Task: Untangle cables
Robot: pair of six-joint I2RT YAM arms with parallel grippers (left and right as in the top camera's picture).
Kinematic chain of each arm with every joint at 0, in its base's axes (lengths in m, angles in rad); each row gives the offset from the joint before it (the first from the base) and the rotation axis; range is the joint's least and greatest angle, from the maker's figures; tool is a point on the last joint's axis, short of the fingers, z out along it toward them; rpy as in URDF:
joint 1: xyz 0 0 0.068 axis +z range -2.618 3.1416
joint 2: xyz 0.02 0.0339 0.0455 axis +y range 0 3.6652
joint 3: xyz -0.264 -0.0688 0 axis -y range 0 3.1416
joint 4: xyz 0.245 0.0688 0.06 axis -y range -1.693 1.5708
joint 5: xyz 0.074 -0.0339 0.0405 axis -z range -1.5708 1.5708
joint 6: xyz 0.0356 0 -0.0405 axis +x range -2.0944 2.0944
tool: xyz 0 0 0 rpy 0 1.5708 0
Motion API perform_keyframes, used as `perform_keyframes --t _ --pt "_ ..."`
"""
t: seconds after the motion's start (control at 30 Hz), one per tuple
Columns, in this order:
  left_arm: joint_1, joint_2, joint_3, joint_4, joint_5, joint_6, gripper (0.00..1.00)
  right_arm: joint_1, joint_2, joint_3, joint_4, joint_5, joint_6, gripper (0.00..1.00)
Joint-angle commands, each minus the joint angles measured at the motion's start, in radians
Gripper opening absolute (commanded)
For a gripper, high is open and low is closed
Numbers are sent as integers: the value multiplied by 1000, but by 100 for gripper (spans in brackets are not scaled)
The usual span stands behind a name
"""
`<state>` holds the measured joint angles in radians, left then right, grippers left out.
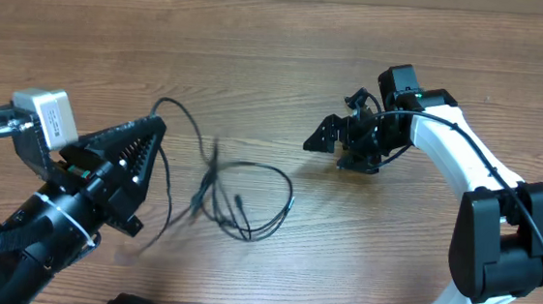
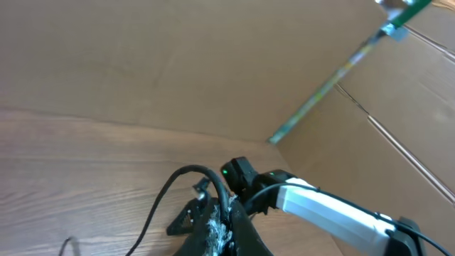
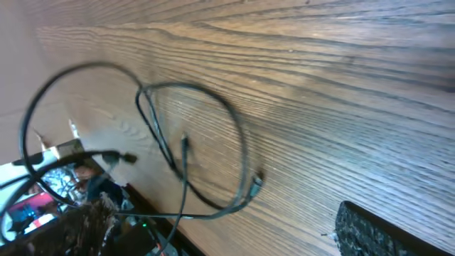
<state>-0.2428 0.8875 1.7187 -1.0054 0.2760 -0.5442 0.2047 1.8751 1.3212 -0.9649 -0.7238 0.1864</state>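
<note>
**Overhead view, bottom of frame to top.** Lower left: the left gripper (image 1: 154, 123) points toward the upper right, its jaws closed on one cord of the cables (image 1: 213, 175). A white camera housing (image 1: 49, 115) sits on its wrist near the left edge. From the closed fingertips the pinched cord arches toward the top of the frame and then runs right and down into the tangle.

Lower centre: the cables lie on the wooden table (image 1: 376, 63) as thin black cords. They cross in a small knot left of centre and open rightward into one wide loop. One small plug end lies inside the loop and another on its right rim. A further strand trails toward the lower left, blurred.

Centre right, above the loop and apart from it: the right gripper (image 1: 333, 145) points left, jaws spread wide with nothing between them. Its white link (image 1: 456, 147) runs to a black joint at the lower right.

**Right wrist view.** The loop and the crossing cords fill the left half of the frame. One black finger (image 3: 377, 231) shows at the lower right, clear of the cords.

**Left wrist view.** The cord leaves the closed fingers (image 2: 242, 238) at bottom centre and curves left. Beyond it stands the right arm, and behind that a brown cardboard wall (image 2: 142, 57) with a pale green strip (image 2: 320, 89) along its corner.
</note>
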Motion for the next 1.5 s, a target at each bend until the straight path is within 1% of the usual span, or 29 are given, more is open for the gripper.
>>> perform_keyframes --t 0.0,0.03,0.1,0.17,0.27,0.4,0.5,0.53,0.6,0.63,0.7,0.8,0.87,1.0,1.1,1.13,1.23,1.3,1.33,1.37,1.4,1.47 --pt "-5 0 17 -15 -111 -10 4 5 0 13 -15 -15 -13 100" --pt "-5 3 17 -18 -121 -10 4 5 0 13 -26 -55 -40 100" --pt "-5 11 18 -11 -124 -10 4 5 0 13 -51 -175 -160 100" --pt "-5 14 18 14 -122 -12 4 5 0 13 -80 -250 -271 100" --pt "-5 14 18 73 -122 -51 4 5 0 13 -108 -254 -332 100" --pt "-5 15 18 149 -125 -117 4 20 0 13 -123 -254 -360 100" --pt "-5 16 18 183 -130 -151 4 33 0 13 -148 -257 -408 100" --pt "-5 18 18 184 -131 -170 4 36 0 13 -166 -266 -436 100" --pt "-5 26 18 183 -131 -191 4 37 0 13 -224 -285 -541 100" --pt "-5 34 18 182 -142 -193 4 36 0 13 -272 -289 -624 100" --pt "-5 45 18 164 -188 -212 4 36 0 13 -319 -289 -695 100" --pt "-5 72 18 110 -255 -314 4 37 0 13 -340 -304 -712 100" --pt "-5 101 18 89 -242 -352 4 36 0 13 -339 -327 -712 100" --pt "-5 177 18 71 -164 -348 4 35 0 13 -322 -333 -707 100" --pt "-5 235 18 77 -98 -304 4 34 0 14 -303 -337 -632 100" --pt "-5 257 18 90 -61 -272 4 34 0 14 -301 -358 -607 100" --pt "-5 313 18 173 139 -109 4 33 0 18 -279 -470 -599 100" --pt "-5 335 18 260 358 16 5 25 0 18 -250 -520 -598 100" --pt "-5 340 18 314 443 53 4 19 0 18 -232 -537 -599 99" --pt "-5 341 18 374 527 71 4 12 0 18 -214 -549 -598 99" --pt "-5 340 18 426 581 71 4 4 0 18 -200 -561 -598 99" --pt "-5 329 18 518 641 69 4 -14 0 18 -175 -590 -598 100"
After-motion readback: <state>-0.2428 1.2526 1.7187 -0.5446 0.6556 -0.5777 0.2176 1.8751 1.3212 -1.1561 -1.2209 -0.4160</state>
